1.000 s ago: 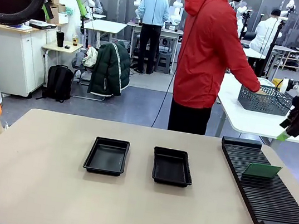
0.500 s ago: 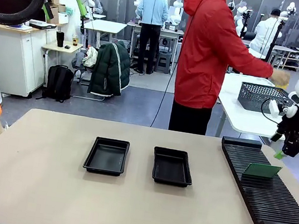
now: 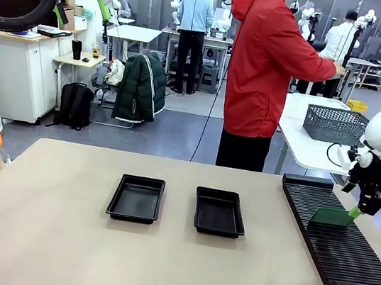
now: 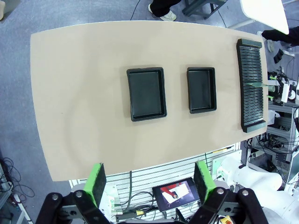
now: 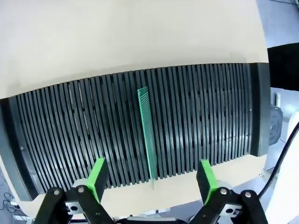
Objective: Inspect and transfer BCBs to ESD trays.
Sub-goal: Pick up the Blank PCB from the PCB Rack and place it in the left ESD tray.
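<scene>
one bcb (image 3: pixel 332 218) stands on edge in rack (image 3: pixel 345 262), centred just ahead of right jaws, which have dropped to it: wide open, w/ nothing held. pick is nxt. left jaws open, empty, esd trays (image 4: pixel 129 95) far below.

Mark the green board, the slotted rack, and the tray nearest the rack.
green board (image 3: pixel 332 218), front view, middle of its face.
slotted rack (image 3: pixel 355 267), front view, bare ribs near its close end.
tray nearest the rack (image 3: pixel 219 213), front view, bare floor.
</scene>
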### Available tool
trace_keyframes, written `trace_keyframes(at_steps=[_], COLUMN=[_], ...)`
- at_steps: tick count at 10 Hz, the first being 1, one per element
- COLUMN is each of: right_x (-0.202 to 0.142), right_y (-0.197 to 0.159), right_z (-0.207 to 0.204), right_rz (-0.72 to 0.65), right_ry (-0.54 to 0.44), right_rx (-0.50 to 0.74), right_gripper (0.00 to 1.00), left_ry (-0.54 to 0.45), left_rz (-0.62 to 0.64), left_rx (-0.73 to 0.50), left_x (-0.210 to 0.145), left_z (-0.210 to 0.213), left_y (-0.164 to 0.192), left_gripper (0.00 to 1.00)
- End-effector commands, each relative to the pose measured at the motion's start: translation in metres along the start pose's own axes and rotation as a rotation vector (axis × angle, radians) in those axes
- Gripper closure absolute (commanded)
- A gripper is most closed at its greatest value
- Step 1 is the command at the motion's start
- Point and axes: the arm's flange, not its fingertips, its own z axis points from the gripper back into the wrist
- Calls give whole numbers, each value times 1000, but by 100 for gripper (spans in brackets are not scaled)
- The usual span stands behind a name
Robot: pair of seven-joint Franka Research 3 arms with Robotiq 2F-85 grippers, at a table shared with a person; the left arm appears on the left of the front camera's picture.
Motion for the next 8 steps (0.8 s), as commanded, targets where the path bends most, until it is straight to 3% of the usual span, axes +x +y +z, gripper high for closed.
trace_keyframes(at_steps=[1, 8], right_x=[-1, 9], right_y=[5, 7], right_z=[-13, -44], right_rz=[51, 86], right_ry=[36, 74], right_rx=[-19, -11], right_gripper=[0, 0], left_ry=[0, 0], left_rz=[0, 0], left_rx=[0, 0], left_x=[0, 0], left_z=[0, 0], left_y=[0, 0], left_gripper=[0, 0])
